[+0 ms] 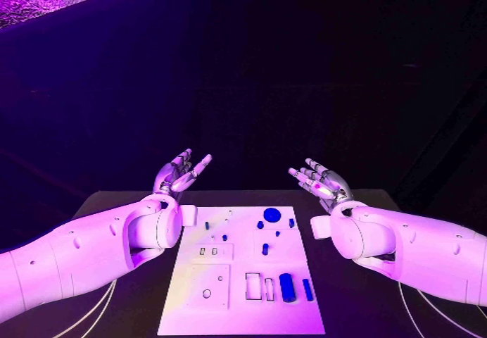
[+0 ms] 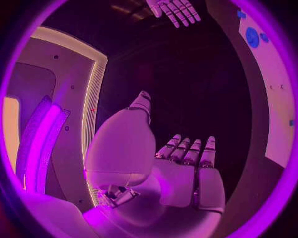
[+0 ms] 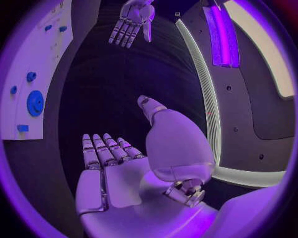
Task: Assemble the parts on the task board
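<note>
The white task board (image 1: 229, 296) lies in the middle of the black table. A round blue part (image 1: 272, 214) sits near its far edge, small blue pegs (image 1: 264, 248) stand mid-board, and long blue pieces (image 1: 287, 287) lie in slots near the front right. My left hand (image 1: 181, 173) is raised beyond the board's far left corner, fingers spread, holding nothing. My right hand (image 1: 319, 181) is raised beyond the far right corner, also spread and empty. The left wrist view has my left hand (image 2: 186, 173) flat, the board (image 2: 270, 84) alongside. The right wrist view has my right hand (image 3: 118, 168) flat and the board (image 3: 43, 74).
The black table (image 1: 355, 310) extends on both sides of the board. White cables (image 1: 96, 310) run along the table at the left and right by my arms. The other hand (image 2: 174, 10) appears in each wrist view, as does the left hand (image 3: 131, 22).
</note>
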`<action>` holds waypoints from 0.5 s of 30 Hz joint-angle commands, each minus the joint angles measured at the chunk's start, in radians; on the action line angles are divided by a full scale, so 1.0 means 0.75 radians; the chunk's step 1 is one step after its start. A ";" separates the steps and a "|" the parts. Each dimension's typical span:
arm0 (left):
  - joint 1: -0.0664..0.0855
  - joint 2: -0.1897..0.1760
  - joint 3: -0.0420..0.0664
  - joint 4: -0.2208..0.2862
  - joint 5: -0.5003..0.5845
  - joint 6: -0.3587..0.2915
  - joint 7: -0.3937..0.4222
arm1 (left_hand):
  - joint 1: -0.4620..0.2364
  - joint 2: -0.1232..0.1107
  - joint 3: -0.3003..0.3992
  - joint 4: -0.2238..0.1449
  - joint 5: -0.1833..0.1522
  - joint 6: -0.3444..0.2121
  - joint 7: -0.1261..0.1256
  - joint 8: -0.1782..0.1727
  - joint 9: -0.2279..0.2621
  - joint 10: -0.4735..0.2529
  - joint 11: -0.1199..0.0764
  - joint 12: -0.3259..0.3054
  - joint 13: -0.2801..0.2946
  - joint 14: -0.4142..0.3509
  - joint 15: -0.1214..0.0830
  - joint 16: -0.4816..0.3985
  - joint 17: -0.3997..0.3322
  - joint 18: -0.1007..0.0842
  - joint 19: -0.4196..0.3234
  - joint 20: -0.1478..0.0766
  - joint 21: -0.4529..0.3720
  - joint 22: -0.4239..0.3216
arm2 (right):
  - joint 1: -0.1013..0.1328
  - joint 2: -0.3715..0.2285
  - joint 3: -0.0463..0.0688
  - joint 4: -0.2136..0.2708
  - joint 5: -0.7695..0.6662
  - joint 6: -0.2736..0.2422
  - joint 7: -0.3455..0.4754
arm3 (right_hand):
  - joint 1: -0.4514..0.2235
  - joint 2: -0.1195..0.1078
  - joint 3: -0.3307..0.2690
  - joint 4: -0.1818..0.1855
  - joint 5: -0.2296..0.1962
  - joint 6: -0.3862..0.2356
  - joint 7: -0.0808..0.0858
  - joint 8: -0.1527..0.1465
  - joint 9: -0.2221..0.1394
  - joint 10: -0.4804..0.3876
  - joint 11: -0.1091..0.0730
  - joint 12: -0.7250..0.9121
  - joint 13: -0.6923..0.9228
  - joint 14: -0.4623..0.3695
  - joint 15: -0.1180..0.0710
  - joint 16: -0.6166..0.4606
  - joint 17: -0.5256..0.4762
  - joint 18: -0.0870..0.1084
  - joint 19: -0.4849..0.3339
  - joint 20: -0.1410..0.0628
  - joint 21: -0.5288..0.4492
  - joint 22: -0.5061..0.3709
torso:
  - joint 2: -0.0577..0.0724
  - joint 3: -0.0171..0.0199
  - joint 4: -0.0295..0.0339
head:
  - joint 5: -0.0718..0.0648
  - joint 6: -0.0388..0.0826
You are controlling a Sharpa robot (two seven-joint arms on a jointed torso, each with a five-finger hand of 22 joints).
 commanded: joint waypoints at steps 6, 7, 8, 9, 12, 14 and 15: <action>0.013 0.013 0.002 -0.032 0.023 0.201 0.015 | 0.068 -0.001 -0.003 0.018 0.008 0.029 0.088 0.011 0.006 0.016 0.027 0.010 0.005 0.024 0.023 0.015 0.007 0.017 0.000 0.021 0.010 0.003 | 0.041 0.007 -0.035 -0.050 -0.024 0.354 -0.063 | 0.182 -0.031 0.077 -0.106 0.021 0.246 0.226 0.073 0.049 0.268 0.009 0.045 0.025 0.282 -0.004 0.077 0.049 0.056 0.211 0.016 0.096 0.050 | 0.000 -0.0004 -0.0001 | 0.000 0.000; 0.013 0.013 0.002 -0.032 0.023 0.201 0.015 | 0.071 0.010 0.003 0.017 0.007 0.053 0.103 0.017 0.010 0.040 0.043 0.014 0.009 0.052 0.033 0.021 0.013 0.024 0.009 0.021 0.015 0.005 | 0.044 0.007 -0.038 -0.054 -0.024 0.365 -0.066 | 0.200 -0.037 0.088 -0.127 0.019 0.310 0.225 0.093 0.062 0.355 0.001 0.058 0.031 0.361 -0.014 0.098 0.062 0.066 0.283 0.015 0.127 0.065 | 0.000 -0.0004 -0.0001 | 0.000 0.000; 0.013 0.013 0.002 -0.032 0.023 0.201 0.015 | 0.076 0.031 0.014 0.016 0.004 0.106 0.137 0.031 0.019 0.106 0.082 0.025 0.016 0.120 0.044 0.039 0.026 0.043 0.057 0.022 0.034 0.016 | 0.047 0.007 -0.041 -0.057 -0.024 0.375 -0.068 | 0.215 -0.043 0.100 -0.148 0.020 0.375 0.223 0.113 0.075 0.444 -0.006 0.067 0.034 0.435 -0.024 0.116 0.073 0.077 0.370 0.014 0.164 0.083 | 0.000 -0.0004 -0.0001 | 0.000 0.000; 0.013 0.013 0.002 -0.032 0.023 0.201 0.015 | 0.078 0.050 0.023 0.014 0.000 0.141 0.153 0.040 0.025 0.173 0.104 0.037 0.023 0.183 0.057 0.058 0.039 0.050 0.099 0.024 0.050 0.025 | 0.048 0.007 -0.042 -0.058 -0.024 0.378 -0.068 | 0.226 -0.046 0.109 -0.163 0.020 0.430 0.221 0.129 0.086 0.530 -0.012 0.079 0.040 0.514 -0.034 0.138 0.085 0.087 0.460 0.013 0.203 0.101 | 0.000 -0.0004 -0.0001 | 0.000 0.000; 0.014 -0.055 0.002 0.009 -0.008 0.238 0.016 | 0.098 0.091 0.039 0.009 -0.006 0.392 0.194 0.119 0.072 0.482 0.156 0.098 0.053 0.522 0.065 0.177 0.105 0.058 0.440 0.024 0.193 0.096 | 0.054 0.028 -0.041 -0.145 -0.595 0.218 -0.031 | 0.259 -0.060 0.141 -0.211 0.022 0.639 0.212 0.197 0.126 0.822 -0.036 0.121 0.054 0.779 -0.068 0.221 0.126 0.122 0.644 0.010 0.291 0.136 | 0.010 -0.0014 -0.0089 | 0.010 -0.024; 0.015 -0.075 0.002 0.030 -0.027 0.252 0.012 | 0.117 0.108 0.036 0.007 -0.009 0.585 0.188 0.187 0.111 0.802 0.148 0.172 0.074 0.840 0.030 0.298 0.175 0.103 0.655 0.019 0.299 0.137 | 0.059 0.034 -0.040 -0.162 -0.711 0.209 -0.039 | 0.264 -0.066 0.161 -0.231 0.020 0.736 0.205 0.226 0.143 0.891 -0.048 0.119 0.052 0.835 -0.084 0.238 0.130 0.139 0.686 0.008 0.314 0.141 | 0.017 -0.0023 -0.0093 | 0.007 -0.028; 0.016 -0.084 0.002 0.039 -0.037 0.257 0.010 | 0.126 0.112 0.035 0.006 -0.009 0.638 0.184 0.208 0.122 0.876 0.135 0.190 0.078 0.889 0.015 0.321 0.190 0.119 0.691 0.018 0.318 0.143 | 0.062 0.037 -0.039 -0.168 -0.758 0.207 -0.045 | 0.270 -0.073 0.175 -0.247 0.015 0.833 0.193 0.257 0.160 0.941 -0.062 0.125 0.055 0.894 -0.103 0.263 0.139 0.156 0.732 0.004 0.340 0.149 | 0.021 -0.0023 -0.0096 | 0.006 -0.030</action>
